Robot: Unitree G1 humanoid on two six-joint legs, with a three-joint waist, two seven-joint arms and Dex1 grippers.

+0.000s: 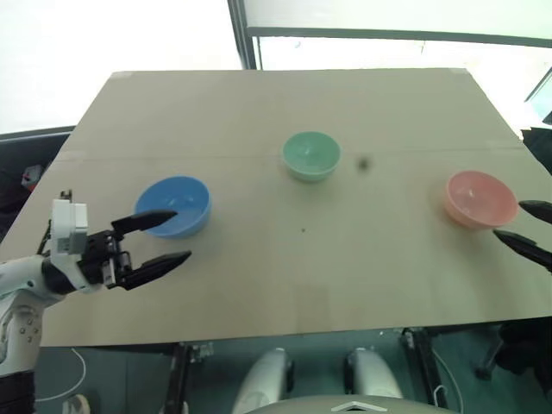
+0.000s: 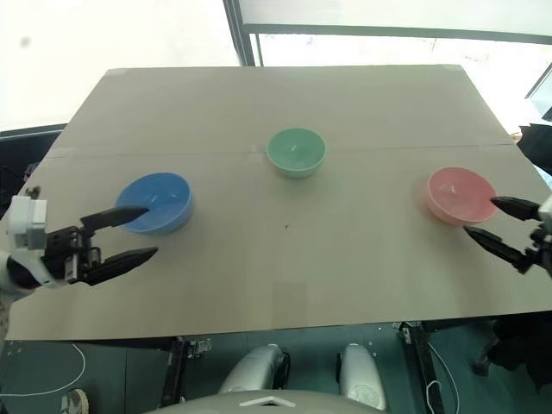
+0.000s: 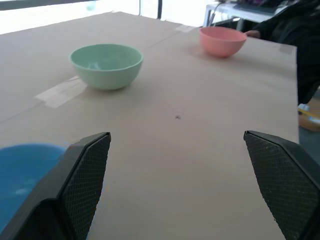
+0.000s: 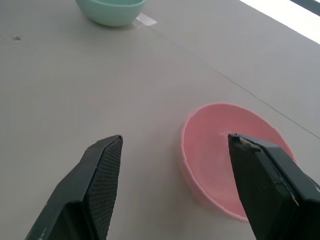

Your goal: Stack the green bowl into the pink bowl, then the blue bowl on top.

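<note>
So the whole thing sits on a big flat sheet of brown cardboard [image 2: 285,285] laid over a table, with bright windows behind the far edge and a strip of clear tape [image 3: 57,92] along the seam across the middle. No brand, label or writing that I can read on anything, the bowls are all plain. Nearest on the left side is the left gripper [image 2: 134,233], hovering over the cardboard with its two black fingers spread wide and nothing between them. The blue bowl [image 2: 155,203] is right there: the upper finger reaches over the bowl's near rim in the head view, the lower one sits just in front of the bowl, and I can't tell if anything actually touches. On the right side the right gripper [image 2: 492,222] is also parted with nothing in its grasp, and the pink bowl [image 2: 460,195] sits upright just ahead of it; from the wrist camera one finger lines up over the bowl's rim and the other is out over bare cardboard beside it, so the bowl isn't between them. Farther back, about in the middle and right at the seam, is the green bowl [image 2: 296,152], upright, empty, well apart from both grippers and from the other two bowls. There's a small dark speck [image 2: 286,228] on the cardboard in front of it.
</note>
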